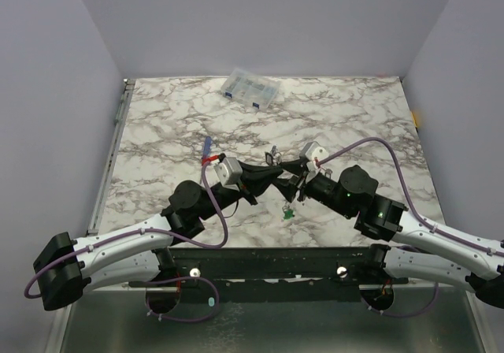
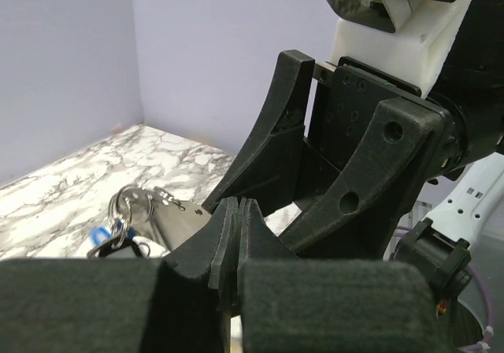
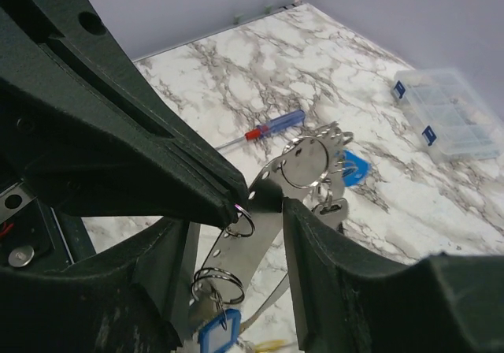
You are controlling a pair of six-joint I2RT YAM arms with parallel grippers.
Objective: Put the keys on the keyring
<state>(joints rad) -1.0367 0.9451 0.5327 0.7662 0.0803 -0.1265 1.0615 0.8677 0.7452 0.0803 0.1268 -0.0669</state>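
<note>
We see two robot arms meeting over the middle of a marble-patterned bench (image 1: 173,124), their ends nearly touching above its surface.

The left hand (image 2: 239,235) has its fingers pressed together. From the right wrist camera, their tips pinch the edge of the keyring (image 3: 272,181), which shows there as a shiny strip of flat grey metal running diagonally and held up off the bench.

The right hand (image 3: 240,239) comes in from the opposite side. Its two fingers stand apart, one on each side of the metal strip. We cannot tell whether either finger touches it.

Small split rings (image 3: 209,280) hang from the strip, and the keys (image 3: 216,331) dangle from them. One key with a blue tag hangs low between the right fingers. Another blue tag (image 3: 354,168) sits near the far end of the strip, among more small rings. From above, a key with a green tag (image 1: 289,212) hangs below the two hands, well above the bench.

A slim red-and-blue screwdriver (image 1: 208,150) lies on the bench beside the left arm. A clear compartment box (image 1: 250,90) sits near the far edge, well apart from the hands.
</note>
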